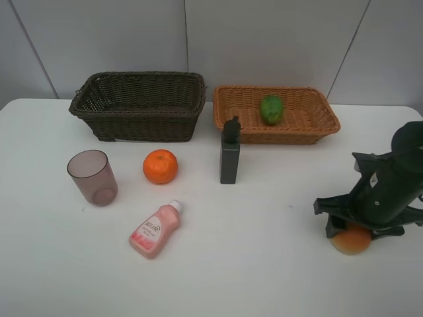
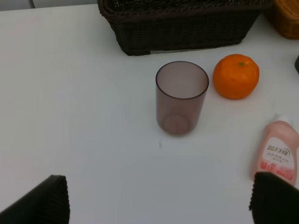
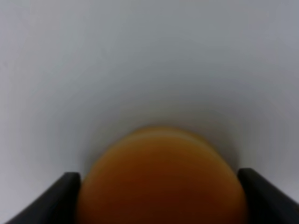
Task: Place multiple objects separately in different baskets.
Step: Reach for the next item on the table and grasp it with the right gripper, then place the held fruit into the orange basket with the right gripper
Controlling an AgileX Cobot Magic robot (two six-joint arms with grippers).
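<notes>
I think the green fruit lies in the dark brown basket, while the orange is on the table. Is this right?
Not quite. The green fruit lies in the light tan basket, not the dark brown basket, as the exterior high view shows. The orange is indeed on the table.

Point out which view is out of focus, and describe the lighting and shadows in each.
Right wrist view: heavily blurred, the red-orange mango-like fruit between the jaws only a soft smear. Left wrist view: sharp, the translucent mauve plastic cup and round orange fruit casting only faint shadows. Exterior high view: sharp, even soft light on the white table, no glare.
</notes>
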